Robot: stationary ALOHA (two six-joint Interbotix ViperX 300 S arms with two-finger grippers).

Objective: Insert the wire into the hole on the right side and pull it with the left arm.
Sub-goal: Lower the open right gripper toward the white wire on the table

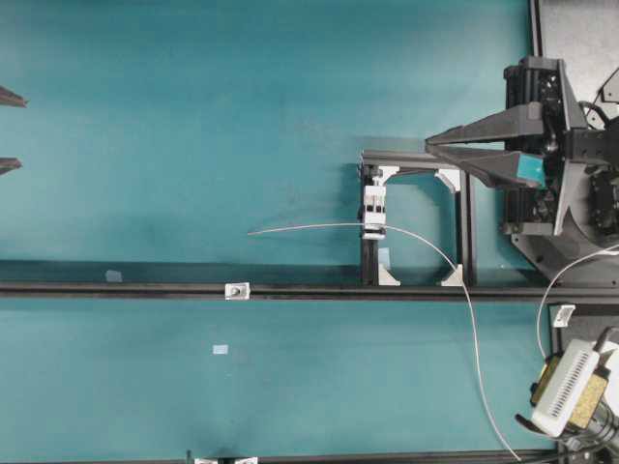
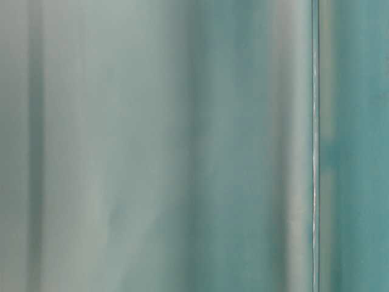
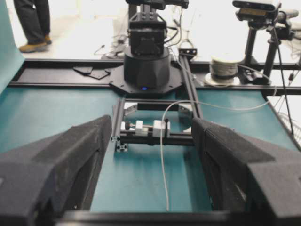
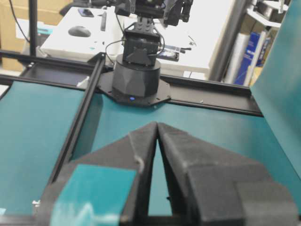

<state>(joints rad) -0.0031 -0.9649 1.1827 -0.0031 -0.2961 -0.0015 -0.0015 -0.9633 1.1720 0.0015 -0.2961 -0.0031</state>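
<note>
Nothing started yet. Both arms are parked at opposite edges of the desk.

- Right gripper: fingertips meet, closed, nothing seen in it. It sits over the top corner of the black frame by the desk's right edge.
- Left gripper: jaws apart, empty, at the left edge.
- The wire comes up from the bottom right corner and passes the white clip on the frame. Its free end points left over bare desk.
- The hole is in the white clip on the frame, where the wire passes.

Next, I'd say: open the right claw, pinch the wire close to its tip, and feed it into the clip from the right. The wire is floppy, so grip it short.

There's plenty of open room left of the frame. Watch the rail and frame edges.
</note>
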